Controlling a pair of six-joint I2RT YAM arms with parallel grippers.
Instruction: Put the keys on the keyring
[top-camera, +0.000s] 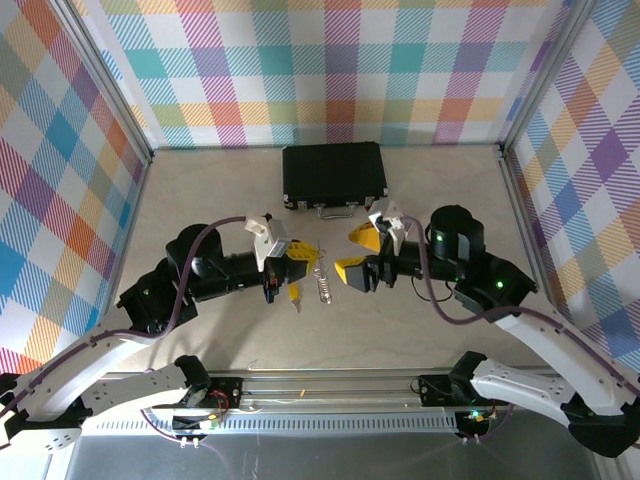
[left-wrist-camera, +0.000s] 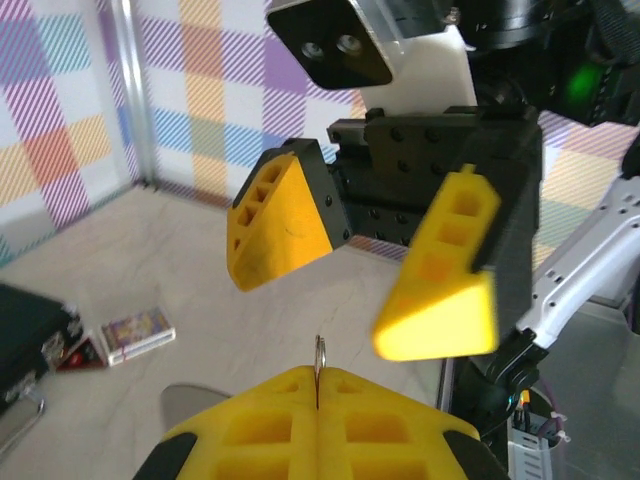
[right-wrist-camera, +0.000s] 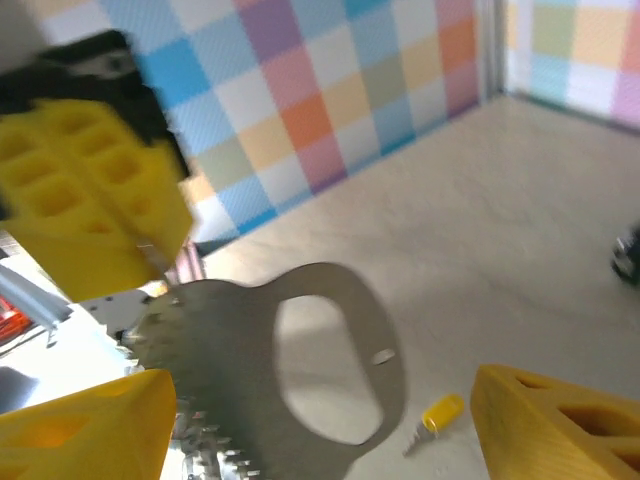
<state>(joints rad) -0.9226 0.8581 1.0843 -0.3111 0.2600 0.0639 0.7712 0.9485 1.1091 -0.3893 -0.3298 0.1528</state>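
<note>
The left tool (left-wrist-camera: 318, 420) is clamped shut on the keyring (right-wrist-camera: 225, 345). A thin bit of its wire pokes up between the yellow pads, and the flat silver part with the oval hole hangs below, off the table (top-camera: 200, 190). Facing it from close by, the right tool (top-camera: 357, 254) gapes wide with nothing in it.

The key (right-wrist-camera: 440, 412) lies loose on the table, lower than both tools and just beside the hanging ring as the right wrist sees it. It sits at a slant, yellow head farther off and short blade angled back toward the right tool. I'd say the empty right arm is the one to fetch it, and it would have to drop down to do so.

Both arms bow outward with forearms turned in, so the tools meet nose to nose in front of the black case (top-camera: 333, 172). The right tool is rolled, one pad higher than the other.
</note>
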